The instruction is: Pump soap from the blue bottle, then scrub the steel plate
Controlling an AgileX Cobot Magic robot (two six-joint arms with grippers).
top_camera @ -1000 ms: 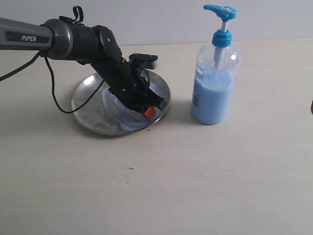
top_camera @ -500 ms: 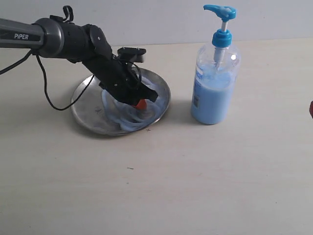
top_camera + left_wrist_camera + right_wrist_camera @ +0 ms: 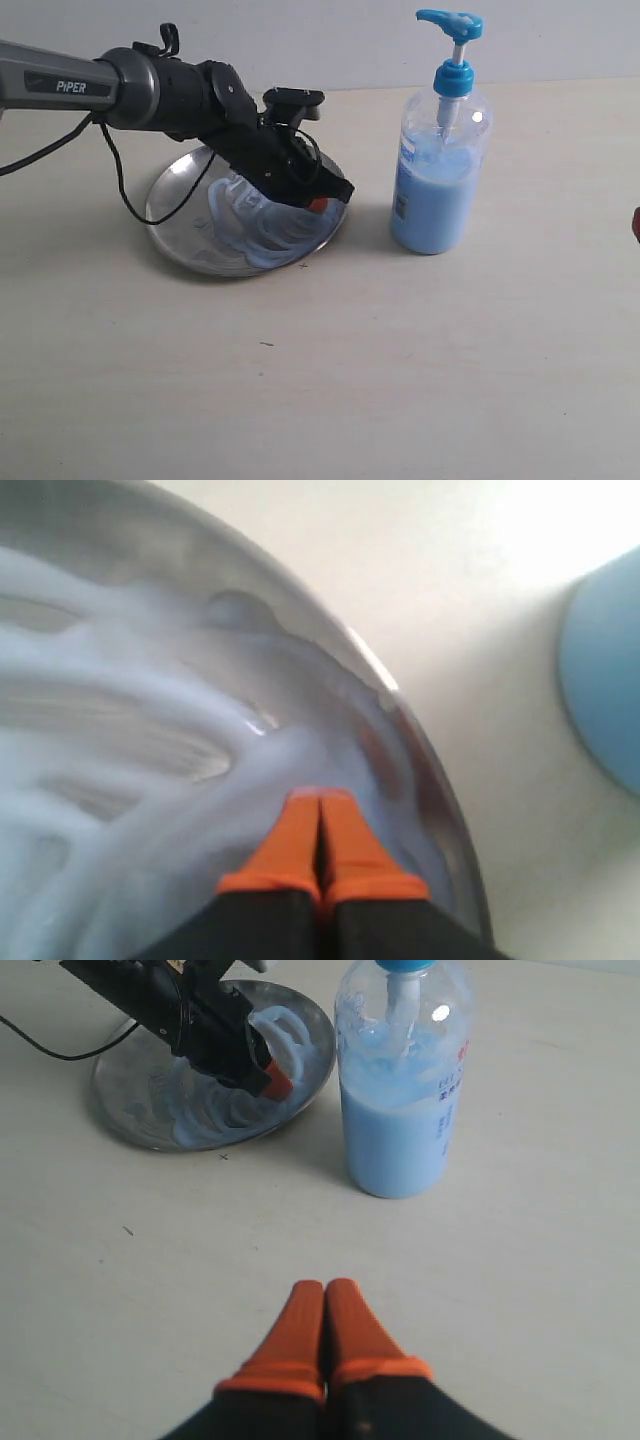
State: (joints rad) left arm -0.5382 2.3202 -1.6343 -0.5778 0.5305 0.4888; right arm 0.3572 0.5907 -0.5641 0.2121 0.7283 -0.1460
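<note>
The steel plate point(image 3: 180, 215) lies on the table at the left, smeared with pale blue soap point(image 3: 265, 235) in swirled streaks. My left gripper point(image 3: 318, 203) is shut with nothing in it, its orange fingertips pressed into the soap near the plate's right rim point(image 3: 440, 810). In the left wrist view the left gripper point(image 3: 320, 798) sits in the soap point(image 3: 130, 780). The blue bottle point(image 3: 438, 170) stands upright right of the plate. My right gripper point(image 3: 322, 1288) is shut and empty above bare table, short of the bottle point(image 3: 395, 1110) and the plate point(image 3: 130, 1110).
A black cable point(image 3: 115, 185) loops from the left arm across the plate's left rim. A small dark-red object point(image 3: 636, 224) shows at the right edge of the exterior view. A few dark specks point(image 3: 266, 344) lie on the beige table.
My left gripper swept across the plate, back toward its middle and then out to the right rim, spreading the soap streaks. The bottle has not moved.
</note>
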